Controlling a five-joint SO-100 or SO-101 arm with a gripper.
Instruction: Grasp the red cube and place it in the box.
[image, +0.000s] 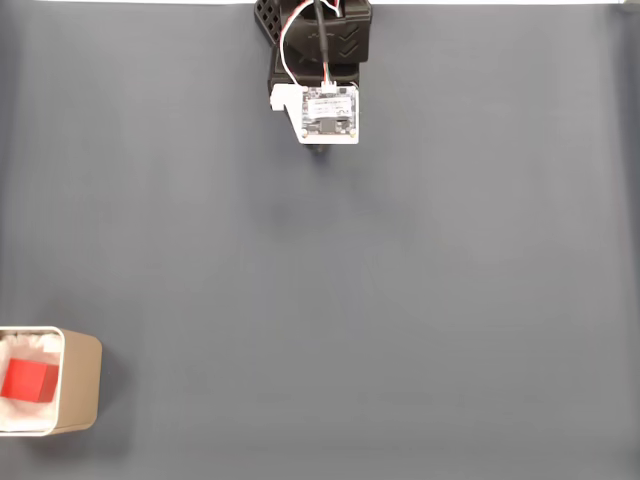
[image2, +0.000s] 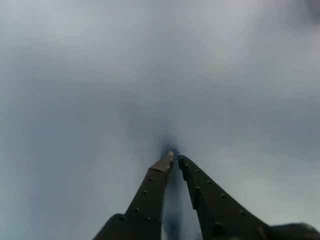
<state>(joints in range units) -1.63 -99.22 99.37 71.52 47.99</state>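
My gripper (image2: 175, 159) has its fingertips drawn together over bare grey table (image: 350, 300) (nothing between them). The red cube (image: 26, 380) sits inside the box (image: 82, 385), at the fixed view's lower left edge, well apart from me.

Lying flat across the whole fixed view: a dark grey mat (image: 380, 300), plain and smooth. Running along its top edge: a thin white strip (image: 500, 3). Showing in the wrist view as a blurred grey surface.
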